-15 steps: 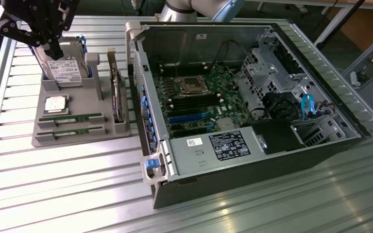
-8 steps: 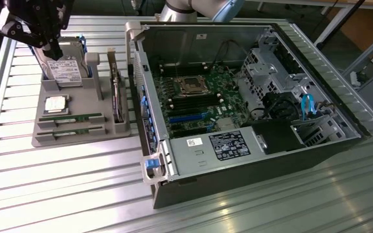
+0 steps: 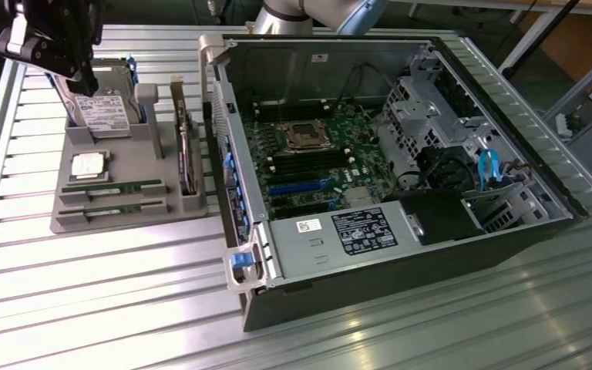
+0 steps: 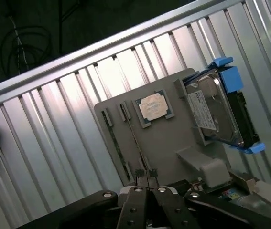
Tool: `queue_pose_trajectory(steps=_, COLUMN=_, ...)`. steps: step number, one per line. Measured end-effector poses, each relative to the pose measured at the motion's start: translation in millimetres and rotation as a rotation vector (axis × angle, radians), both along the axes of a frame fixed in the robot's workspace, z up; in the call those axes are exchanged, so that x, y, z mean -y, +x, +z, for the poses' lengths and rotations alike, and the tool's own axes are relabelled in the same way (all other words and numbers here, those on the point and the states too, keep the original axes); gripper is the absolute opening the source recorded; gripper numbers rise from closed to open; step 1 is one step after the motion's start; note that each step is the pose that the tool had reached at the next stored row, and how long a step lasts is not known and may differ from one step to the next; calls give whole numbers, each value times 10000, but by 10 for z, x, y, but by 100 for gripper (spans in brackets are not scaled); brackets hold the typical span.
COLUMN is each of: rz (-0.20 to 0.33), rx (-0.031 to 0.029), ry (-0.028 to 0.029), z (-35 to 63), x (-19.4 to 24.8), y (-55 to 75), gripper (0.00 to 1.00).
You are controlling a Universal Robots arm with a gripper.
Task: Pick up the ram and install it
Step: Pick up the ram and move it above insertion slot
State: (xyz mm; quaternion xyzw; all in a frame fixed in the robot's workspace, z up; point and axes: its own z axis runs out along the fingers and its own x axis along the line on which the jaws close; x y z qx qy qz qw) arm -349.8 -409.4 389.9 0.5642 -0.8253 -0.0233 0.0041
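Two green ram sticks (image 3: 112, 187) (image 3: 123, 206) lie side by side in slots at the near end of the grey holder tray (image 3: 132, 220). In the wrist view they appear as thin edges (image 4: 134, 138) (image 4: 116, 145) running from the tray's small posts toward my fingertips. My gripper (image 3: 87, 83) (image 4: 146, 177) hangs high, to the side of the hard drive (image 3: 101, 108), lined up with the ram. Its fingers are shut together with nothing between them. The open computer case (image 3: 229, 154) with its motherboard (image 3: 322, 166) stands to the exterior view's right.
The tray also carries a square silver processor (image 3: 89, 164) (image 4: 153, 107), the hard drive with blue rails (image 4: 216, 112), and an upright card (image 3: 185, 154). The case's side wall stands close beside the tray. The slatted metal table (image 3: 90, 285) surrounds both.
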Motion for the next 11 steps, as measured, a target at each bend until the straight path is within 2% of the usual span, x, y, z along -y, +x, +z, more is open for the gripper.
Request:
queue_pose_trajectory(steps=3, rz=635, rx=-1, ry=-2, z=0, x=0, y=0, gripper=9)
queue_pose_trajectory(steps=9, rz=2604, rx=0, ry=-1, z=-1, x=0, y=0, gripper=9)
queue_pose_trajectory(steps=11, rz=2981, rx=0, ry=-2, z=0, x=0, y=0, gripper=9)
